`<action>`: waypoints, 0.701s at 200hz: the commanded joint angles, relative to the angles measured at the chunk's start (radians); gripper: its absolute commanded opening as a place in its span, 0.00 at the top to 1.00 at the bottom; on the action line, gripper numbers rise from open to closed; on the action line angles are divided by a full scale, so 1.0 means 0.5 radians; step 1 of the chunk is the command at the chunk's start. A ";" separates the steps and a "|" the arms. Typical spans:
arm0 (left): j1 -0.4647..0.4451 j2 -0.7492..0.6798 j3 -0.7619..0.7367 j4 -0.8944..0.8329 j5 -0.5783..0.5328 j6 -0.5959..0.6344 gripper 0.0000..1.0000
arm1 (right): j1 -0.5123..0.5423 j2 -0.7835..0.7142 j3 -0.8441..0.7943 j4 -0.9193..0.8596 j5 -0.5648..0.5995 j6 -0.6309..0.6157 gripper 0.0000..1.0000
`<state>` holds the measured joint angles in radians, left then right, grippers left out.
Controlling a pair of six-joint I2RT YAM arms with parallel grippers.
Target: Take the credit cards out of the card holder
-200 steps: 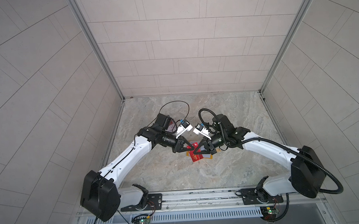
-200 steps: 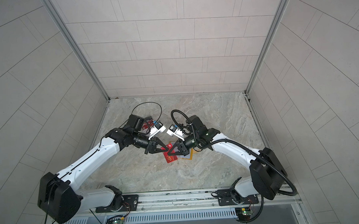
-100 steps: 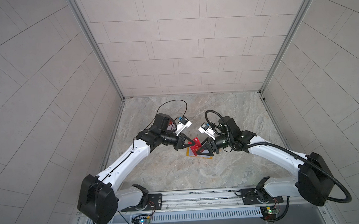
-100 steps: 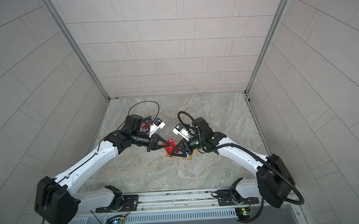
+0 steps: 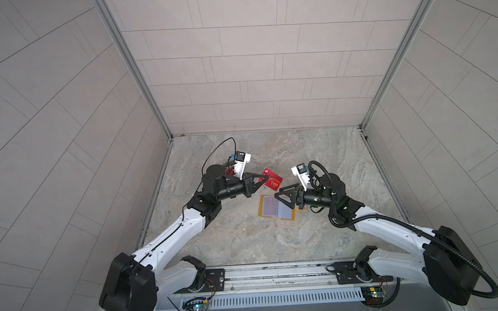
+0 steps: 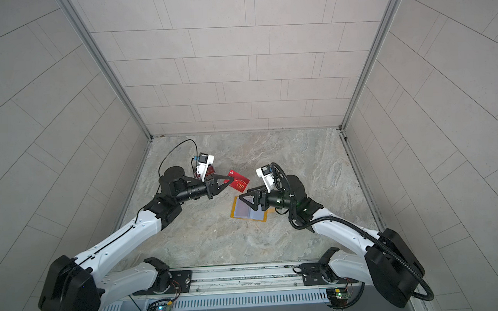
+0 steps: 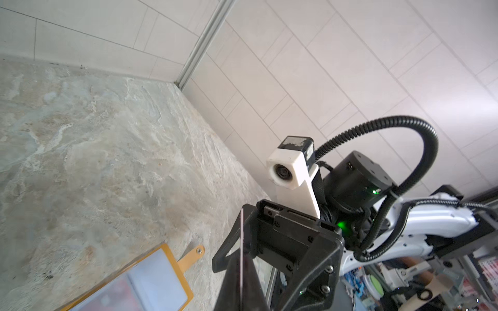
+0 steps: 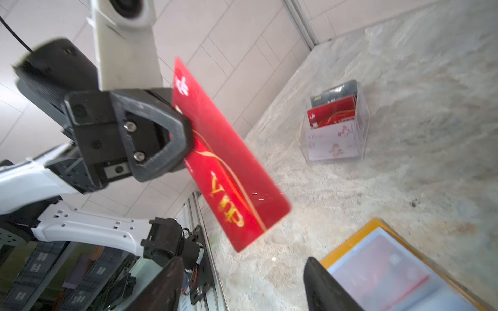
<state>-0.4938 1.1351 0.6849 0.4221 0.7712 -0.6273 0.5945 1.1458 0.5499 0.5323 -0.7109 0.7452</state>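
Note:
The card holder [image 5: 291,216] lies open and flat on the stone floor, a yellow booklet with pale clear sleeves, also seen in the other top view [image 6: 249,216]. A red card [image 8: 377,272] shows through one sleeve. My left gripper [image 5: 263,179] is shut on a red credit card [image 5: 274,181] with gold "VIP" lettering and holds it in the air, behind and left of the holder. The wrist view shows that credit card [image 7: 242,237] edge-on between the shut jaws. My right gripper [image 5: 282,195] hovers open and empty over the holder's right page.
A clear acrylic box [image 8: 334,129] with tiers of cards stands on the floor behind the left wrist, partly hidden in a top view [image 6: 211,170]. Tiled walls close in the left, back and right. A metal rail [image 5: 276,272] runs along the front.
The right gripper has opened and drawn back to the right. The left gripper has carried the red card up and away from the holder, which now lies flat on the floor.

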 commanded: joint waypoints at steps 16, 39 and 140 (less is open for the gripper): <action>-0.078 0.003 -0.083 0.642 -0.135 -0.307 1.00 | -0.003 -0.011 0.030 0.446 0.059 0.192 0.35; -0.080 0.010 -0.133 0.880 -0.180 -0.435 1.00 | -0.005 0.021 0.042 0.558 0.080 0.256 0.43; -0.092 0.028 -0.183 1.104 -0.176 -0.564 1.00 | -0.066 0.064 0.045 1.043 0.057 0.564 0.67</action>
<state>-0.5354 1.1515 0.6079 0.9054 0.6830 -0.8925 0.5720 1.1690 0.5556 0.9360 -0.6724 0.9592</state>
